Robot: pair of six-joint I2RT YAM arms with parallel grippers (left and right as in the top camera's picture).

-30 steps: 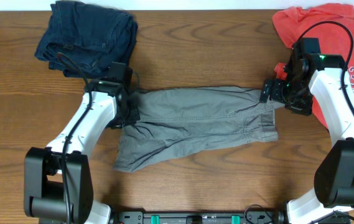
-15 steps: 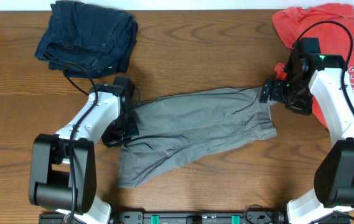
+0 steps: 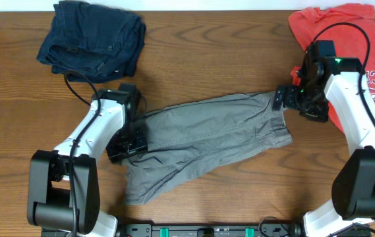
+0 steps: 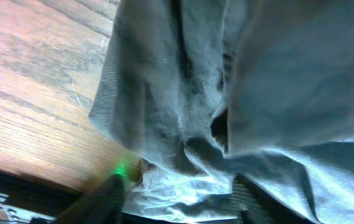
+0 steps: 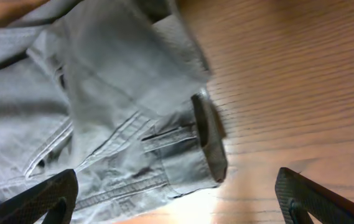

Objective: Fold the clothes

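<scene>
Currently the shorts [image 3: 207,128] lie slanted across mid-frame. My left gripper [image 3: 128,143] stands part-open over the leg hem, and my right gripper [image 3: 283,97] is wide apart at the waistband. Recommended: pinch both upper corners, lift evenly, fold lengthwise.

Grey-khaki shorts [image 3: 207,128] lie spread out, wrinkled, skewed diagonally: buttoned waistband upper right, leg hems lower left.
</scene>
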